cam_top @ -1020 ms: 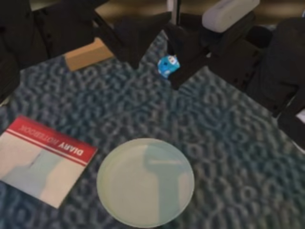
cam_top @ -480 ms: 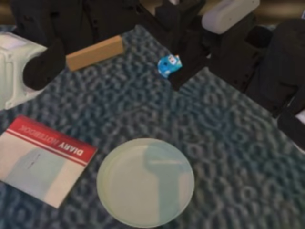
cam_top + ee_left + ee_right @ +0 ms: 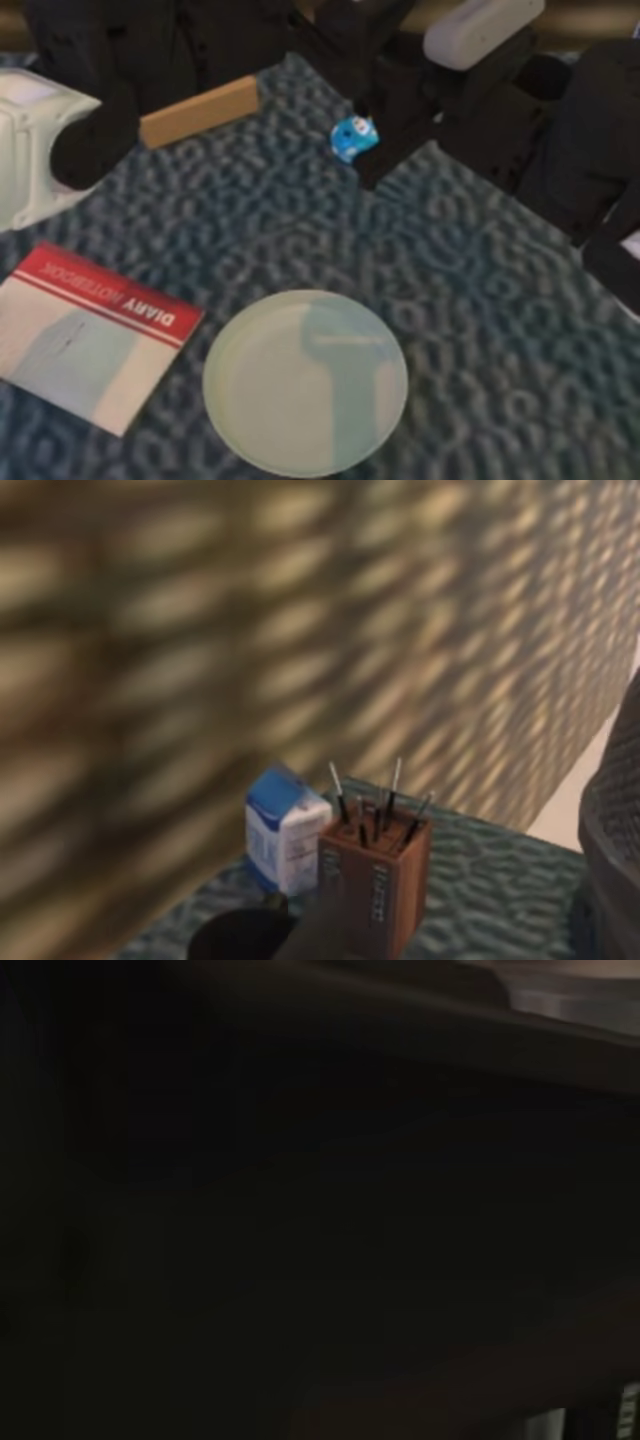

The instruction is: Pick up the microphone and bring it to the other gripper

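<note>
Blue-patterned table — pale plate, diary notebook, wooden block, blue microphone.

Both arms are black and blocky. The left arm carries a boxy white housing; the right arm wears an elongated, rounded grey-white housing.

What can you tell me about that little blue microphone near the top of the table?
The blue microphone is small and rounded, bright blue with white patches that look like windows or eyes. It shows against the patterned blue-grey tablecloth toward the far edge, right of centre, turned at a slant. The right arm's black parts crowd close around it; whether they touch it is unclear. Material cannot be judged.
</note>
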`<action>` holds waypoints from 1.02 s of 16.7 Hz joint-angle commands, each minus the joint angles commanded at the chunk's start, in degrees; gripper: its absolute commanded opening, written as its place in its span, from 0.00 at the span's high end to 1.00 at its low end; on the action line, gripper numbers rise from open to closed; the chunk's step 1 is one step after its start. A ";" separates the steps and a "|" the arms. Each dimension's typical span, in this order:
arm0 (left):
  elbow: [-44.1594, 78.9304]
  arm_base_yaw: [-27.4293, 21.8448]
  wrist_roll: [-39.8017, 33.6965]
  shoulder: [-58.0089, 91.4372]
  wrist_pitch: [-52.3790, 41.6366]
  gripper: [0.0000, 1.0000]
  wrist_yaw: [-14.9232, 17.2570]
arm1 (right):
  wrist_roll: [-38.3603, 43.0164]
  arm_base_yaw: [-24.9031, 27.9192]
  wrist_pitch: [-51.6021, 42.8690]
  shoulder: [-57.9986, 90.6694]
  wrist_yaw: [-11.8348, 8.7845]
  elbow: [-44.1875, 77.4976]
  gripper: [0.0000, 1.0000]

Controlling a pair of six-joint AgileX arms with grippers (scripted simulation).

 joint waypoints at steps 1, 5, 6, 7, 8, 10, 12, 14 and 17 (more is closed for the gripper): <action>0.00 0.00 0.00 0.00 0.00 0.60 0.00 | 0.00 0.00 0.00 0.00 0.00 0.00 1.00; 0.00 0.00 0.00 0.00 0.00 0.90 0.00 | 0.00 0.00 0.00 0.00 0.00 0.00 1.00; 0.00 0.00 0.00 0.00 0.00 0.98 0.00 | 0.00 0.00 0.00 0.00 0.00 0.00 1.00; 0.00 0.00 0.00 0.00 0.00 1.00 0.00 | 0.00 0.00 0.00 0.00 0.00 0.00 1.00; 0.00 0.00 0.00 0.00 0.00 1.00 0.00 | 0.00 0.00 0.00 0.00 0.00 0.00 1.00; 0.00 0.00 0.00 0.00 0.00 1.00 0.00 | 0.00 0.00 0.00 0.00 0.00 0.00 1.00; 0.00 0.00 0.00 0.00 0.00 1.00 0.00 | 0.00 0.00 0.00 0.00 0.00 0.00 1.00; 0.00 0.00 0.00 0.00 0.00 1.00 0.00 | 0.00 0.00 0.00 0.00 0.00 0.00 1.00; 0.00 0.00 0.00 0.00 0.00 1.00 0.00 | 0.00 0.00 0.00 0.00 0.00 0.00 0.85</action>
